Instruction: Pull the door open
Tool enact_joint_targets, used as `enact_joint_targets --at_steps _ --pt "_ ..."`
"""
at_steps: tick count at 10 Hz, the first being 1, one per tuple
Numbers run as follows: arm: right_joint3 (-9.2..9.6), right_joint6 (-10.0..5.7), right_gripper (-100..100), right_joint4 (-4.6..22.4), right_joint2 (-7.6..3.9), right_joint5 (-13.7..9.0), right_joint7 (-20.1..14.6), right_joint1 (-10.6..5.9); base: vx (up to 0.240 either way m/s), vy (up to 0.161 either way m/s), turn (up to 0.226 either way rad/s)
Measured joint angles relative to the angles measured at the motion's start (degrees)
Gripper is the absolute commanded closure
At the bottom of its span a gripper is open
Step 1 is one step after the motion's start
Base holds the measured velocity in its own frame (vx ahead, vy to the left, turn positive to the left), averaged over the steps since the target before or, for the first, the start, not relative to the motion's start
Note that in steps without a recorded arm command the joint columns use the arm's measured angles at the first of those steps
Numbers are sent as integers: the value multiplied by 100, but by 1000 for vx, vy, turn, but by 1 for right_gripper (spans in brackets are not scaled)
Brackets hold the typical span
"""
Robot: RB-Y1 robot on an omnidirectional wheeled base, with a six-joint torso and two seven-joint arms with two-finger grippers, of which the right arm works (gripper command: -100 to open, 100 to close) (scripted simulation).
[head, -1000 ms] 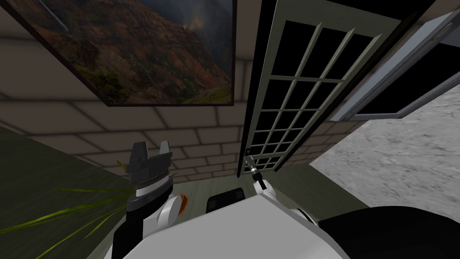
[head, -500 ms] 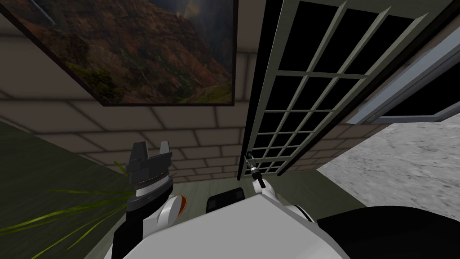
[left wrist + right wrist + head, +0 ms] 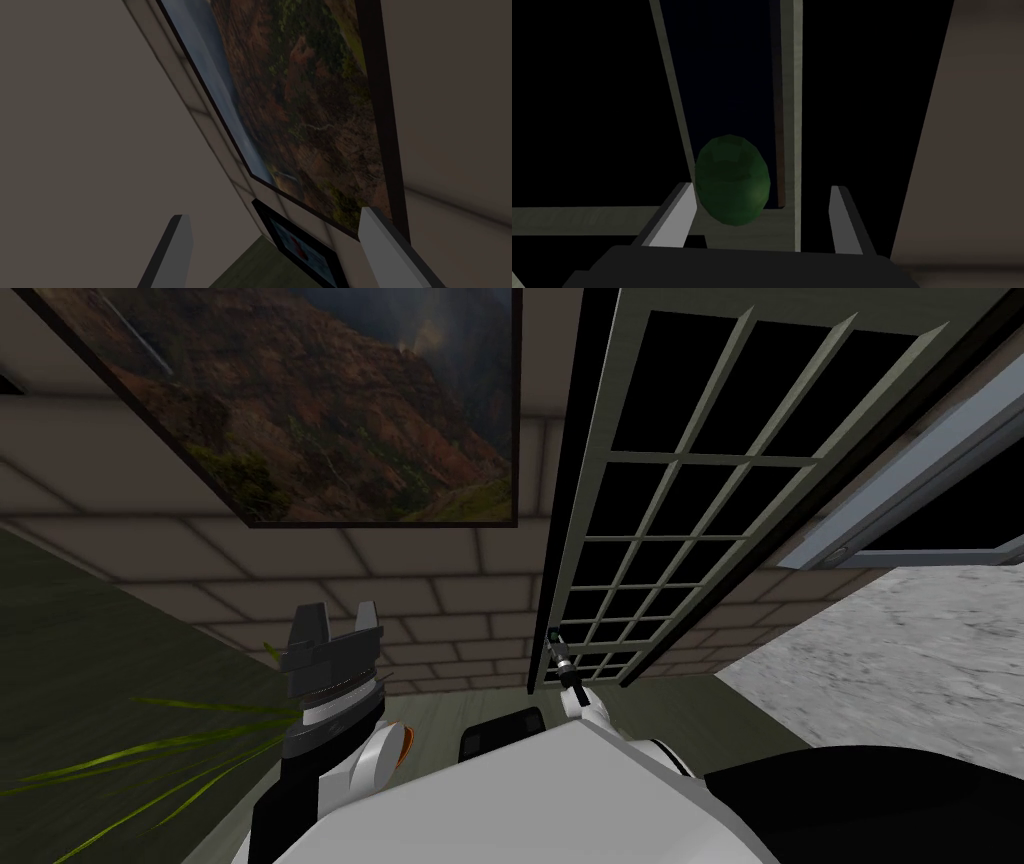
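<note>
Knob framed, no grip yet.
My view has shifted closer to the door (image 3: 690,528). At lower centre, the right gripper (image 3: 759,189) is spread open around the green knob (image 3: 732,180), so I must close before pulling. The left gripper (image 3: 275,216) is open and empty.

Colour findings, by item.

- The knob (image 3: 732,180), between the right jaws, is dark green with faceted shading.
- The right fingers (image 3: 672,215) are light grey on a black body.
- The door (image 3: 700,458), ahead of the right jaws, has pale grey-green bars in a grid, pure black panes and a black edge.
- The wall (image 3: 420,588), beyond the left jaws, is beige in a brick pattern with darker joints.
- The painting (image 3: 350,408), above the left jaws, shows a rust-brown and green hillside under grey haze, in a black frame.
- The small picture (image 3: 300,247), beyond the left jaws, is pale blue with a red mark, in a black frame.
- The floor (image 3: 80,658) is dark olive.
- The leaves (image 3: 150,758), outboard of the left jaws, are yellow-green streaks.
- The slab (image 3: 900,658), outboard of the right jaws, is mottled light grey.
</note>
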Motion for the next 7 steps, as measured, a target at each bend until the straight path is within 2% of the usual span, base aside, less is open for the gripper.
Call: enact_joint_targets --at_steps 1,5,7 --pt "-35 0 100 -15 -39 -13 0 3 2 -4 14" --pt "-32 -3 100 -16 -36 -11 -2 7 -4 0 6" --pt "-34 -19 100 -20 -63 -50 -170 13 -17 0 23"
